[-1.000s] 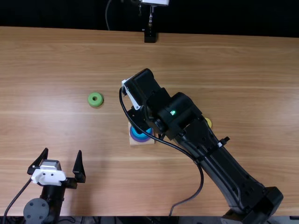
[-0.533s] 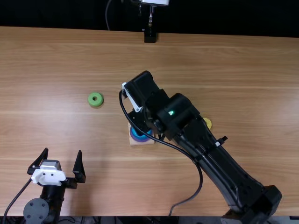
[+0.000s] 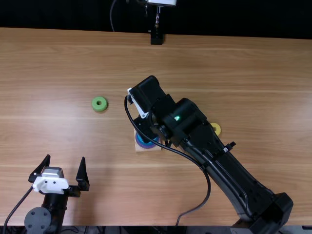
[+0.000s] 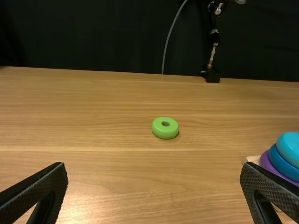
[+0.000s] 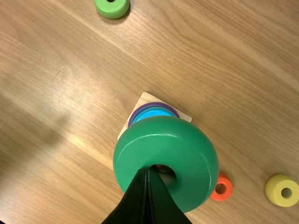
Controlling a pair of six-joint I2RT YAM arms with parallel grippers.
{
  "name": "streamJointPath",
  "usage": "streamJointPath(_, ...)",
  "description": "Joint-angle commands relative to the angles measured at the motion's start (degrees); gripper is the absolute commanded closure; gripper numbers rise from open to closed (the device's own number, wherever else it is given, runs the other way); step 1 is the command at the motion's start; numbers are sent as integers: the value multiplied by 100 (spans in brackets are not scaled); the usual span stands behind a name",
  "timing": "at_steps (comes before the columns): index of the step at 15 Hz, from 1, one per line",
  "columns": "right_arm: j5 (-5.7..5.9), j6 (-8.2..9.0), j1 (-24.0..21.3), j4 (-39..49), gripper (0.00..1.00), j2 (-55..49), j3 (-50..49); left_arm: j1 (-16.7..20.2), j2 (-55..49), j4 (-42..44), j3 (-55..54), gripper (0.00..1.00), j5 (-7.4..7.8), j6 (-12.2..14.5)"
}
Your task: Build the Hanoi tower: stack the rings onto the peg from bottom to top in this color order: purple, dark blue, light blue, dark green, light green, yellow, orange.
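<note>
A square, light wooden base (image 3: 139, 149) sits mid-table, bearing a smooth purple ring (image 4: 266, 163), a dark blue ring (image 4: 281, 164) and, uppermost, a light blue ring (image 4: 290, 145). My right gripper (image 5: 146, 169) is narrow, its black fingers closed on a thick, glossy dark green ring (image 5: 191, 144), which overlaps the base in the right wrist view and looks raised. I can't see the peg, so I can't say whether the hole lines up with it. If I lower off-centre, the ring could catch the peg's tip and tip over; if the grip sits unevenly on its rounded wall, it could swing or slip. Letting go too soon could drop it beside the base, perhaps knocking the small orange ring (image 5: 221, 187), which lies between base and yellow ring (image 5: 282, 190). The light green ring (image 3: 99, 104) lies left of the base and farther away. My left gripper (image 3: 65, 157) is wide and empty, left of the base, nearer me.
</note>
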Motion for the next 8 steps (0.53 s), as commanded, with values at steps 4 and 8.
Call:
streamJointPath(4, -32, 12, -19, -59, 74, 32, 544, 3, -62, -26, -189, 0, 14, 21)
streamJointPath(8, -32, -20, -178, 14, 100, 32, 483, 3, -62, -26, -189, 0, 14, 21)
